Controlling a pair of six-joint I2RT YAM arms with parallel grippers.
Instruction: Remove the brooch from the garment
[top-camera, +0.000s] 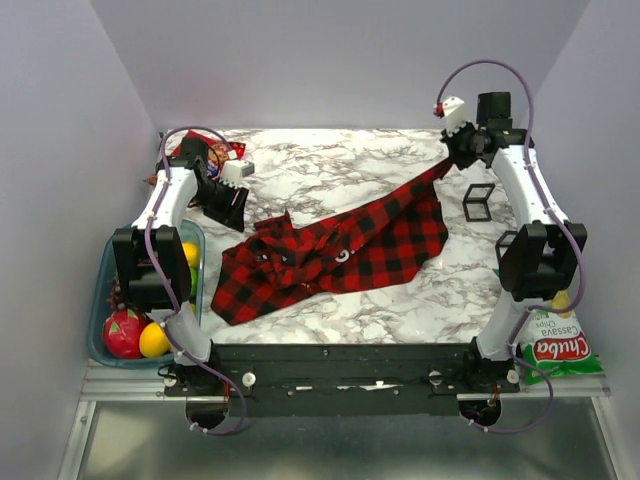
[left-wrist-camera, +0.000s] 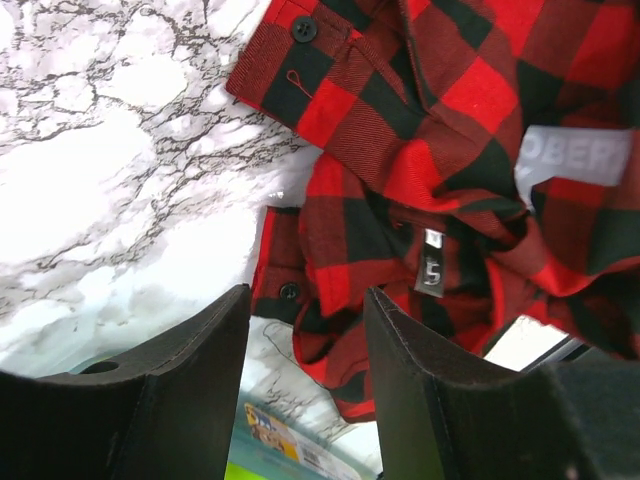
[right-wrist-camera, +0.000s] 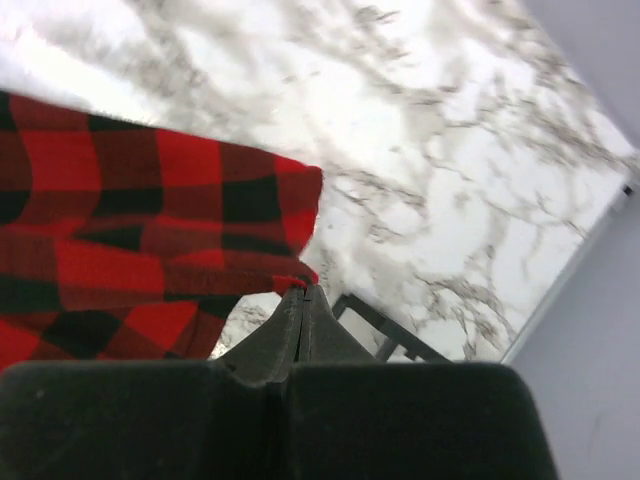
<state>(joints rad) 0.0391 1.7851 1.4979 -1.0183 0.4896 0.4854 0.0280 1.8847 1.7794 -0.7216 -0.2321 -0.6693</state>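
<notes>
the right gripper (right-wrist-camera: 303, 292) has its fingers pressed together on a corner of the red-and-black checked shirt (top-camera: 340, 250). it holds that corner raised toward the far right of the marble table (top-camera: 330, 160), so the cloth slopes down taut to the crumpled bulk in the middle. the left gripper (left-wrist-camera: 307, 295) is spread and empty, hovering just over the collar end, where a size label (left-wrist-camera: 432, 272) and a black button (left-wrist-camera: 289, 292) show.

the brooch (top-camera: 343, 257) looks to be the small pale round spot near the shirt's middle, just right of the folds. it is too small in the overhead view to be sure, but the left wrist view shows part of it.

the step in hand seems to be tensioning the cloth so the disc sits on a flatter patch. to do it well, hold the pinch without pulling harder, since more pull would likely drag the whole shirt. the left arm then needs to cross the folds and come down with a finger on either side of the disc's rim, taking metal and not cloth. ease it off slowly against the right arm's hold, because the pin could snag.

room is tight at the sides. a fruit bin (top-camera: 105, 270) sits close by the left arm, and a black wire cube (top-camera: 479, 202) stands just beside the lifted corner. a cassava chips packet (top-camera: 555, 345) lies near the right base. bare marble shows beyond the shirt and along its near edge — either looks a fair spot for setting the brooch down.
</notes>
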